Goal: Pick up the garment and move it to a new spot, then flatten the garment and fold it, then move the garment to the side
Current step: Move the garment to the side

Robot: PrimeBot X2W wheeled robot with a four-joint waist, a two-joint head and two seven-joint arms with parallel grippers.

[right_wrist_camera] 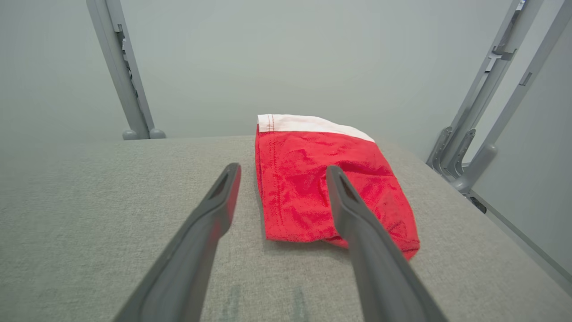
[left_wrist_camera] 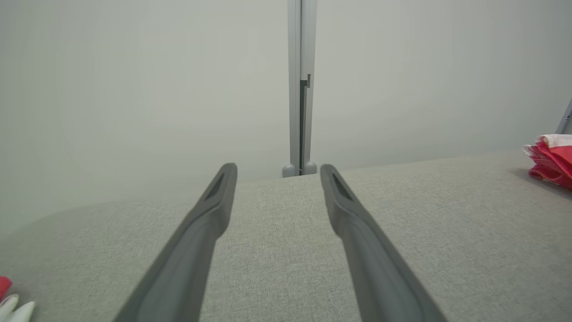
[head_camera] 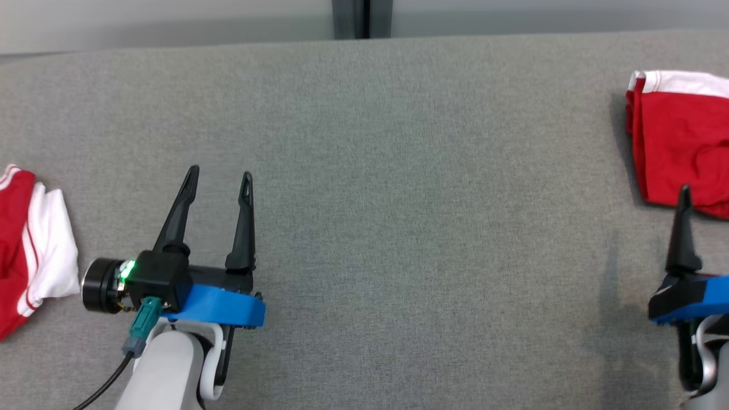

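Spreading wide between both arms' released jaws, the grey table (head_camera: 364, 171) carries the folded garment (right_wrist_camera: 304, 192) near its right edge.

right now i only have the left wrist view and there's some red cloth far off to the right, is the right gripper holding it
Observer: No. The right gripper is open, and the folded red garment lies ungripped on the table at its fingertips.
Operator: is it folded neatly
Observer: Fairly: a compact rectangle, with a white band at its far end.
Operator: and the red and white scrap at my bottom left
Observer: A second garment, bunched up on the table to the left of the left gripper, apart from it.
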